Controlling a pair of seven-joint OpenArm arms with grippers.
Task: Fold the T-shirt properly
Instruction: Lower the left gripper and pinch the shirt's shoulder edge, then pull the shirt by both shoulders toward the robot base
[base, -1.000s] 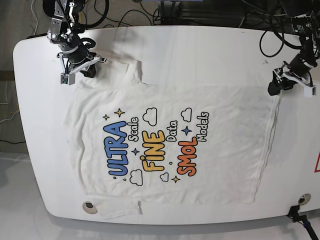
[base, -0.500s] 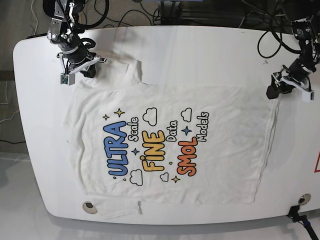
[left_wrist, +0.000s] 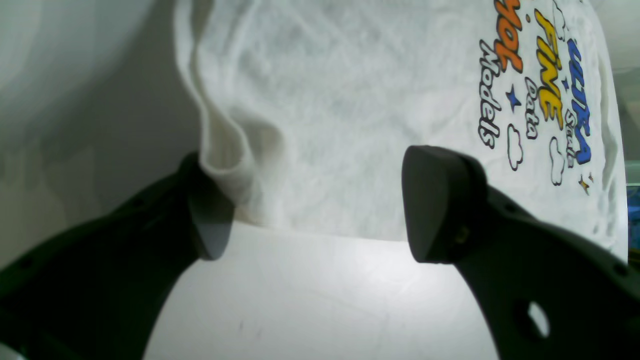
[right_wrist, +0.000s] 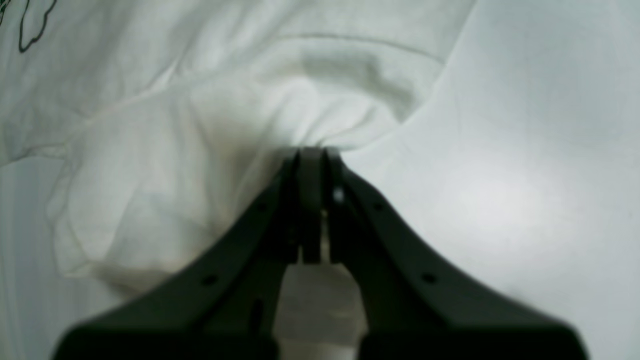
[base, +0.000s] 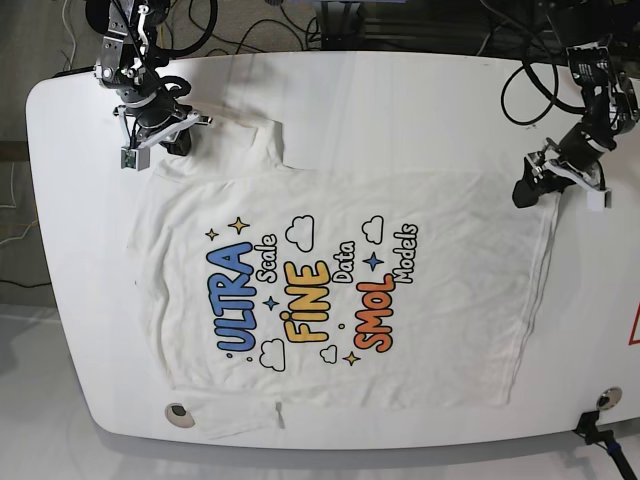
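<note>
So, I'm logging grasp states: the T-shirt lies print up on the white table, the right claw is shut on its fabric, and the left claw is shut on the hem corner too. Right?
Not quite. The left claw is open: the left wrist view shows its jaws spread at the T-shirt hem corner. The rest holds: print up on the white table, right claw shut on fabric.

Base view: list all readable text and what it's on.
All on the large white cotton T-shirt:
"ULTRA", blue
"Scale", black script
"FINE", yellow
"Data", black script
"SMOL", orange
"Models", black script
Red-edged sign at the right frame edge: cut off, unreadable.
</note>
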